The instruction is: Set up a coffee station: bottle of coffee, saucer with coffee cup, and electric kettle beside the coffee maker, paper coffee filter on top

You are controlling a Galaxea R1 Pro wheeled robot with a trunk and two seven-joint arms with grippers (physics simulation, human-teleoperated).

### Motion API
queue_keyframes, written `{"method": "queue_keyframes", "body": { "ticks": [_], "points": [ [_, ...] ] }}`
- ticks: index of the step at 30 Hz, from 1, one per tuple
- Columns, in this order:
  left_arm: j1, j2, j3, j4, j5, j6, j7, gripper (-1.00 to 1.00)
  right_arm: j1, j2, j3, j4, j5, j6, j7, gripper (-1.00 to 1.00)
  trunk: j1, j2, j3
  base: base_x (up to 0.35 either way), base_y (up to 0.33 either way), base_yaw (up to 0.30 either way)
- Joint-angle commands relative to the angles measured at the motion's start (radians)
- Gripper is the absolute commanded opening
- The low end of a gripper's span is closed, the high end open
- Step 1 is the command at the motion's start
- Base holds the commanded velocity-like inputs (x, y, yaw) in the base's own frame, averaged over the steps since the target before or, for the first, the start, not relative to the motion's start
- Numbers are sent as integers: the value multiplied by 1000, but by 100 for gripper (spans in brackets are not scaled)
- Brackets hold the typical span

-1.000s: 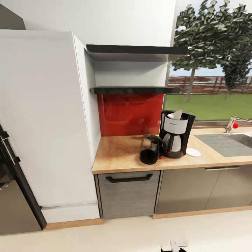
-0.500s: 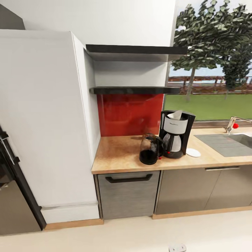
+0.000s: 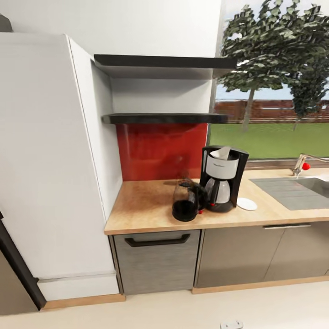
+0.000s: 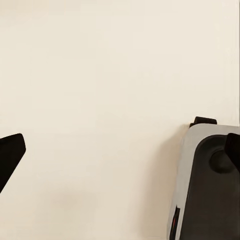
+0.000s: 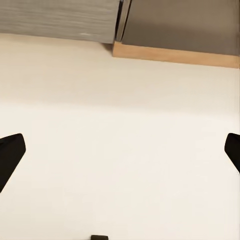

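A: What differs from half a second back?
B: The whole head view has slid, so the camera moved; the things kept their places.
A: Any writing?
B: A dark mark on the coffee maker's (image 3: 221, 180) white front, too blurred to read.
A: And the rest?
B: It stands on the countertop (image 3: 146, 205) with a white filter (image 3: 221, 152) on top. The smoky kettle (image 3: 186, 204) sits just left, the saucer (image 3: 246, 204) just right.
A: Fingers?
B: Left fingers (image 4: 10, 155) and right fingers (image 5: 10, 155) are spread wide over pale floor (image 5: 120, 150).

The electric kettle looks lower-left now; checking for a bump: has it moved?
No. The electric kettle still sits against the coffee maker; the camera shifted.
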Motion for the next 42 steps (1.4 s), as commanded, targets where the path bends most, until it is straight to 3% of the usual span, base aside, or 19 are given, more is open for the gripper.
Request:
{"method": "queue_keyframes", "body": {
  "ticks": [1, 42],
  "points": [
    [0, 0, -8, 1, 9, -3, 2, 100, 0, 0, 6, 1, 5, -1, -7, 100, 1, -1, -1, 199, -256, 0],
    [-1, -8, -9, -1, 7, -3, 3, 100, 0, 0, 6, 1, 5, -1, -7, 100, 1, -1, -1, 179, -278, 8]
  ]
}}
